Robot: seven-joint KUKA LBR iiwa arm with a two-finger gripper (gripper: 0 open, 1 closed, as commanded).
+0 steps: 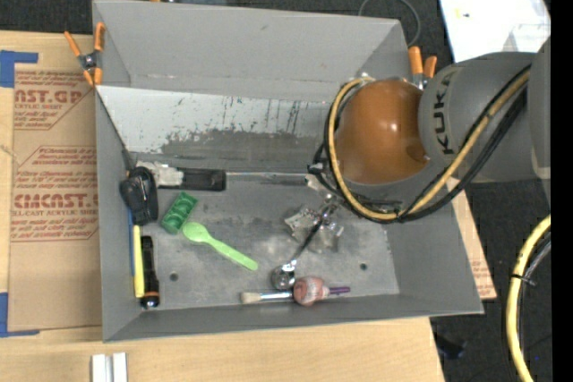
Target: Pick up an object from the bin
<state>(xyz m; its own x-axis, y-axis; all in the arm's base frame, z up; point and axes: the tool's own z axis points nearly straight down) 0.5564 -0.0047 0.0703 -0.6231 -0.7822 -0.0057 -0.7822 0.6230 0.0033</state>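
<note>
My gripper (315, 224) reaches down below the arm's orange cover to the bin floor, right of centre. A small silver metal piece (285, 275) lies just in front of it, at the end of a thin dark stem. Close to the front wall rests a pink ball-headed thing (309, 290) with a purple tip, and a thin brush (261, 296) lies beside it. A light green plastic spoon (218, 247) lies left of the gripper, apart from it.
Along the left wall lie a yellow and black marker (142, 269), a black clip-like thing (139, 191) and a green ridged block (177, 212). A black bar (202, 182) rests by the back wall. The arm covers the bin's right rear part.
</note>
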